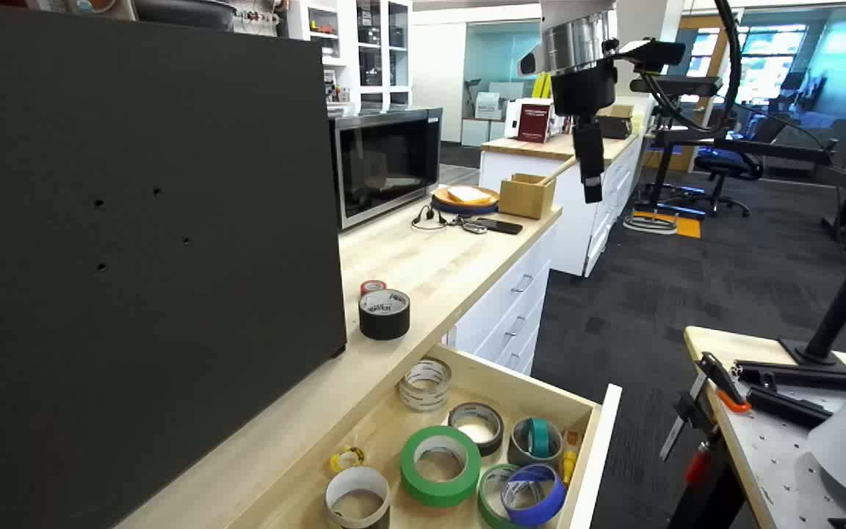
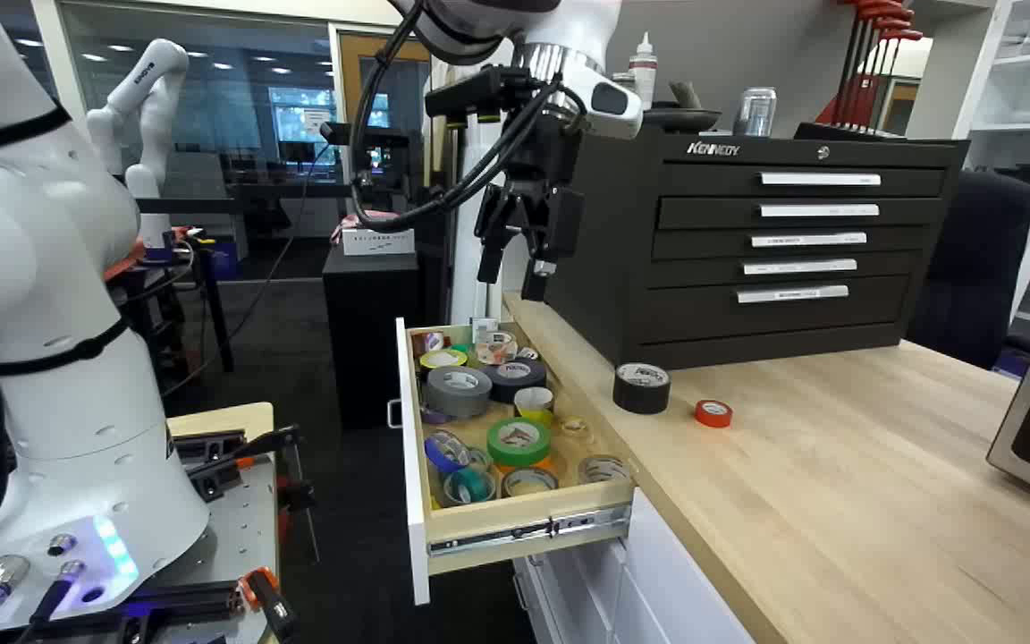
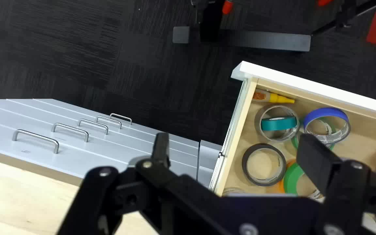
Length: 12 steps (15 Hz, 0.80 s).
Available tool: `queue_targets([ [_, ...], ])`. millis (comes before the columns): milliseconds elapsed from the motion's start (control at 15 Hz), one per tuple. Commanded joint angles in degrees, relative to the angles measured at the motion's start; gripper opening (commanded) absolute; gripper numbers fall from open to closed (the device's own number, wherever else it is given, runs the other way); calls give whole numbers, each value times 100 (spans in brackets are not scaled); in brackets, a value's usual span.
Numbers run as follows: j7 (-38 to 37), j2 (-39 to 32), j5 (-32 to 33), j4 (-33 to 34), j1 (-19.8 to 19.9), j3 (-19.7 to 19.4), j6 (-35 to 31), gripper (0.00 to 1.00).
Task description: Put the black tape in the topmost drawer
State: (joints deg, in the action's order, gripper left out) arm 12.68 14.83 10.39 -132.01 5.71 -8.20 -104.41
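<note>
- Gripper [image 2: 511, 276] hangs high, pointing down, above tabletop [image 2: 837, 483] level; jaws spread wide, seen in wrist view & in an exterior view
- Black tape [image 2: 641, 395] lies flat on tabletop, nr its edge by drawer [image 2: 415, 510], just beside corner of toolbox [image 2: 792, 322]; outside drawer
- Red tape [image 2: 713, 414], smaller, also on tabletop, nr black tape, gap btwn them in an exterior view
- Drawer pulled out, top one under tabletop
- In drawer, lying flat: green tape [image 1: 440, 494], clear tape [image 1: 425, 400], dark tape [image 3: 261, 182]
- Blue tape [image 3: 325, 112] tilted over a thinner green roll [image 1: 490, 518], same drawer
- Teal tape [image 3: 278, 123] on edge inside grey roll [image 3: 258, 122]
- Yellow-tipped tube [image 3: 274, 97] in drawer corner by front panel [image 3: 318, 88]
- Microwave [image 1: 390, 165] farther along tabletop; plate [image 1: 440, 195] w/ white slice [image 1: 469, 195], cardboard box [image 1: 522, 198] just beside
- Can [image 2: 755, 113], dark pan [image 2: 680, 119] atop toolbox
</note>
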Motion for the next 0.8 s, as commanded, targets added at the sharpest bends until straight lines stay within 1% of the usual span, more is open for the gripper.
queue_targets([
  [0, 2, -2, -4, 6, 11, 12, 5, 100],
  [600, 27, -28, -9, -1, 1, 16, -47, 100],
  [733, 178, -89, -41, 12, -44, 24, -150, 100],
])
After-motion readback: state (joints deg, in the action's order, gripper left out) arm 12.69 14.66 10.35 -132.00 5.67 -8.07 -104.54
